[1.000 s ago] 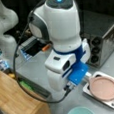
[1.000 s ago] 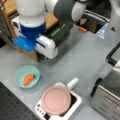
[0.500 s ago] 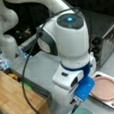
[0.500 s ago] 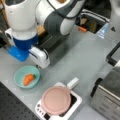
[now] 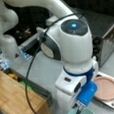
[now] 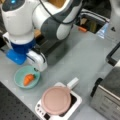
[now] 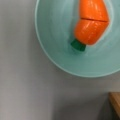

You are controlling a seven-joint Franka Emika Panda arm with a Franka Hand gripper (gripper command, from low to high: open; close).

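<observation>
We see the arm's hand over the grey table (image 6: 82, 57), w/ the gripper (image 6: 37, 70) well above the far rim of a teal bowl (image 6: 18, 81) at a front view's lower left. The carrot (image 6: 28, 79) lies flat inside that bowl, orange w/ a green stub end. It sits beside and well below the gripper, not between the jaws; we see no contact. Whether the jaws are spread or pressed together we can't tell: the white and blue body of the hand hides them in both front views, and they don't show in the wrist view.

In the wrist view the carrot (image 7: 92, 23) fills the top right, stub pointing down-left, resting on the bowl (image 7: 52, 30) floor near its middle. Bare table (image 7: 22, 95) takes up the left and bottom.

In a front view the gripper (image 5: 79, 106) hangs at the bottom edge, w/ the bowl rim (image 5: 86, 113) well below it.

Nearby: a pink plate (image 6: 55, 100) on a white scale-like base (image 6: 76, 103), near the bowl, not touching it. Same plate (image 5: 107, 89) at a front view's right. A wooden board (image 5: 16, 98) lies at that view's lower left, a dark appliance (image 6: 108, 100) at a front view's lower right.
</observation>
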